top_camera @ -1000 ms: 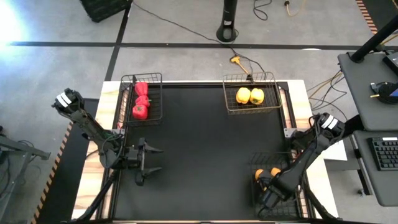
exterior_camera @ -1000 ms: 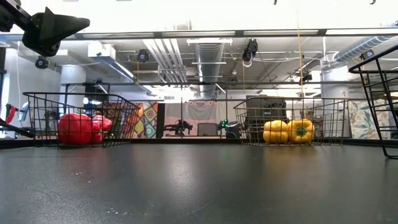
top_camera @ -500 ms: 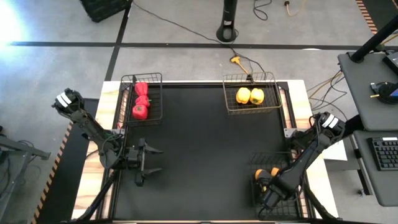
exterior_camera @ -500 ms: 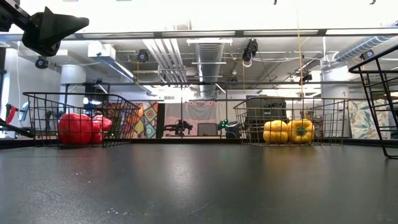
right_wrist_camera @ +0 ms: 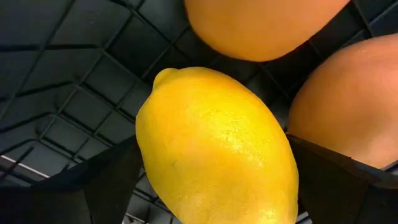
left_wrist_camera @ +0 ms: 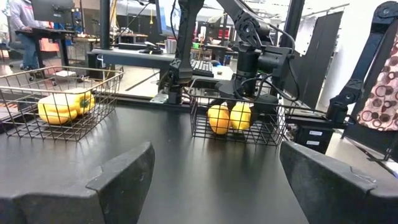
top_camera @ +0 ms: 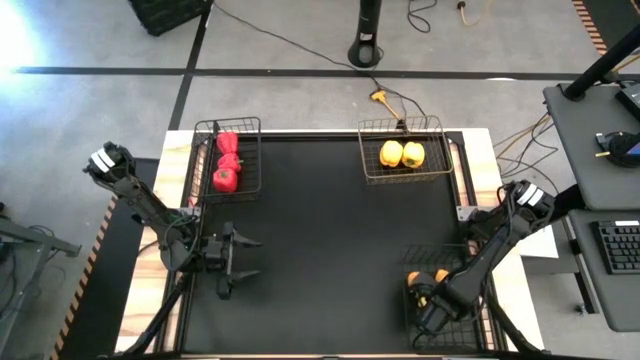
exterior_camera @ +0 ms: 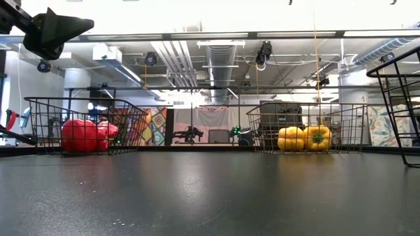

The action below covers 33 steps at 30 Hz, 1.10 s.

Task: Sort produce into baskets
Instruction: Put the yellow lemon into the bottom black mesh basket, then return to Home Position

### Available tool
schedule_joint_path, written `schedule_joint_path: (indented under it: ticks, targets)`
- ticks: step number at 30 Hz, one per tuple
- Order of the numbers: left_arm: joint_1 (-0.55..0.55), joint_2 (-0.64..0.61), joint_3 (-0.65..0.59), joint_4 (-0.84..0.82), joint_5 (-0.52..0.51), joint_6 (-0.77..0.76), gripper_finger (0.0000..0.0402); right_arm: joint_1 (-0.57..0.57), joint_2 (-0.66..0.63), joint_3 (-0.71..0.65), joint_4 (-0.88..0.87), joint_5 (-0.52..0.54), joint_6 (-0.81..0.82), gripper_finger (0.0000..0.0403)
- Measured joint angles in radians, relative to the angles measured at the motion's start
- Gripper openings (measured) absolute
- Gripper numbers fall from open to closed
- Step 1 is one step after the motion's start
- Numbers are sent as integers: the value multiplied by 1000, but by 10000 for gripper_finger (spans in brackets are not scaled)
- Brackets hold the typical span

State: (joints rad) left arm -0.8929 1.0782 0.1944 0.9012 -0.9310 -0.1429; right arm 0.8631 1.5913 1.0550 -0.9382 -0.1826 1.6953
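**Right gripper in near basket, jaws around a lemon**

Right gripper (top_camera: 428,312) sits inside the near-right basket (top_camera: 478,255), jaws spread either side of a lemon (right_wrist_camera: 214,149); whether they are gripping it, I cannot tell. Left gripper (top_camera: 243,256) hangs released over the bare table (top_camera: 330,250).

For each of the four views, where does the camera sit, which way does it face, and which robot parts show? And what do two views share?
High: above the table, looking straight down; both arms, left gripper open over bare tabletop, right gripper in the near-right basket.
Low: at tabletop height, looking level across; part of an arm shows top left.
Left wrist: looks across the table past its own fingers at the right arm.
Right wrist: looks down into the basket; lemon between open fingers.
Shared: high and low both show the red peppers and yellow peppers.
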Motion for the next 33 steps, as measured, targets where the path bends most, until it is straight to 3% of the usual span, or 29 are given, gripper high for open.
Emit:
schedule_joint_path:
  ticks: [7,22,29,33]
  targets:
    - [0,0,0,0,0,0,330,-8,0,2,6,-1,-48,366]
    - [0,0,0,-1,-1,0,330,-9,0,3,-28,-82,67,397]
    - [0,0,0,1,-1,0,330,-18,-17,76,-45,-91,40,398]
    - [0,0,0,4,-1,-1,330,-21,-42,146,-167,-88,59,398]
